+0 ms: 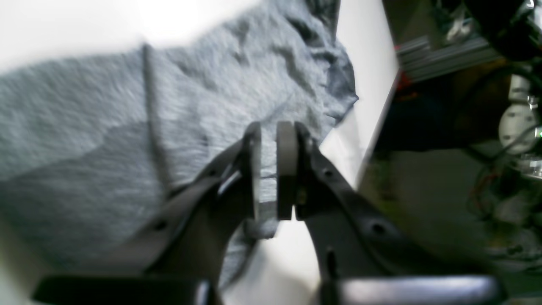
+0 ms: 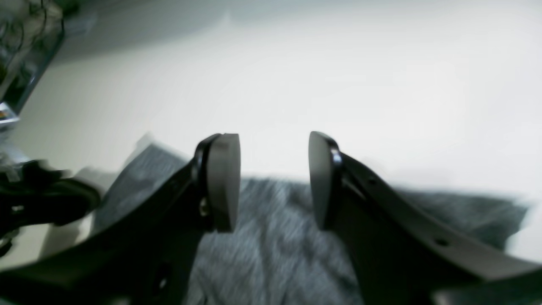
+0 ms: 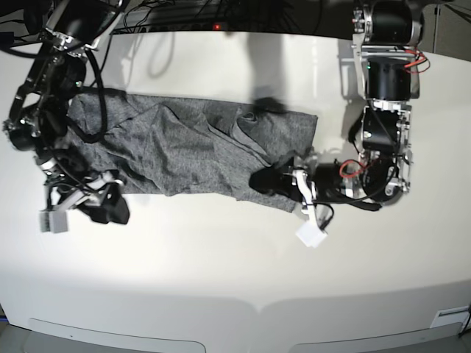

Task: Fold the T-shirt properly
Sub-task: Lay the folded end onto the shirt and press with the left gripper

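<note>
Risk: dragging or bunching grey T-shirt [image 3: 188, 143], rumpled on table [image 3: 221, 257], if left gripper [image 1: 271, 169], jaws slightly parted above cloth, snags loose folds; right gripper [image 2: 275, 182] spread.

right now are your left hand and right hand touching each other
apart, the base view shows a stretch of grey shirt between the left hand and right hand

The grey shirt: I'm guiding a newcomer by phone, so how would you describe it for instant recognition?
On the pale table, between and beneath the two black robot arms, lies a wide spread of cloth. That is the shirt: mottled grey, plain, wrinkled and unevenly bunched. It is soft fabric, unlike the hard, jointed arms around it.
</note>
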You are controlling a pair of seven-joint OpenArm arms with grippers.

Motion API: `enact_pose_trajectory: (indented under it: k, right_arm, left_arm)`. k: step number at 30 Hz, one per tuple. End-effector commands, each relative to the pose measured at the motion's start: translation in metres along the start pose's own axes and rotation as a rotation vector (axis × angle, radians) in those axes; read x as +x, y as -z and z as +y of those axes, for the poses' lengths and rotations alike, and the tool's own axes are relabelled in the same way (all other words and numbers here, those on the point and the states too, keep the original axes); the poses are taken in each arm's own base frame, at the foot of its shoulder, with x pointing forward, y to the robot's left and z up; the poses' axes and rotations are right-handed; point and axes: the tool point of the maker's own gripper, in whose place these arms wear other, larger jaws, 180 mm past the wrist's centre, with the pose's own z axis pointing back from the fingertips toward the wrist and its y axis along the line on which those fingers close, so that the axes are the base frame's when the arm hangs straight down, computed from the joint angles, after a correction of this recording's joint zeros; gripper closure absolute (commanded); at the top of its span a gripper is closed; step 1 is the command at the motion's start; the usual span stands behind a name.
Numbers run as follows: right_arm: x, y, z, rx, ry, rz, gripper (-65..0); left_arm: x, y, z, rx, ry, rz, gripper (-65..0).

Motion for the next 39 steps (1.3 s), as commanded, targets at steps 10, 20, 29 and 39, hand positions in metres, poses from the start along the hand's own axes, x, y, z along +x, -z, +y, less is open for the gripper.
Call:
enact_pose_trajectory:
  k: [10, 20, 29, 39]
  right_arm:
    - [0.036, -0.068, -0.045, -0.187, -0.111, -0.104, -26.9]
    - [-0.021, -0.101, -0.063, -0.238, -0.152, 0.109, -27.0]
    - [-0.017, -0.109, -0.068, -0.249, -0.126, 0.092, -27.0]
    - [-0.024, -0.110, -0.069, -0.252, -0.122, 0.130, -27.0]
  left_arm:
    - [0.028, -0.020, -0.035, 0.074, 0.204, -0.111, -4.9]
    - [-0.016, 0.028, -0.018, 0.292, 0.281, -0.035, -4.9]
    - [-0.021, 0.024, 0.010, 0.490, 0.180, -0.007, -5.0]
    - [-0.025, 0.021, 0.017, 0.530, 0.136, -0.006, -31.6]
